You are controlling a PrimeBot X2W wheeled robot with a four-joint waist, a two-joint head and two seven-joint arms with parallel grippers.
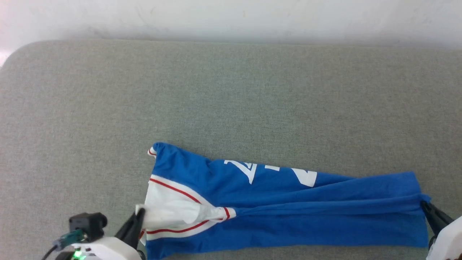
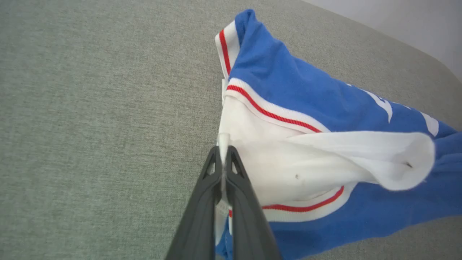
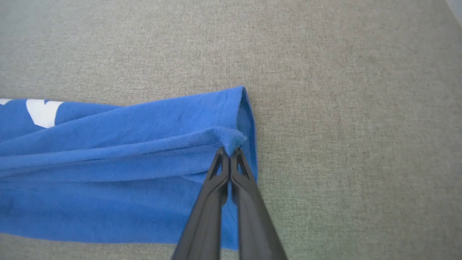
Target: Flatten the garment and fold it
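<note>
Head view: the blue jersey T-shirt [image 1: 281, 213] is seen bunched lengthwise at 6 o'clock on the grey fabric surface [image 1: 231, 90]. It is pinched at its 9 o'clock end by the left gripper [image 1: 139, 216] and at 3 o'clock by the right gripper [image 1: 425, 206].

Left wrist view: the white sleeve [image 2: 288, 162] is clamped.

Right wrist view: the hem [image 3: 231, 104] is clamped.

Soft, light cloth (easily creased) is judged best held at edges.
</note>
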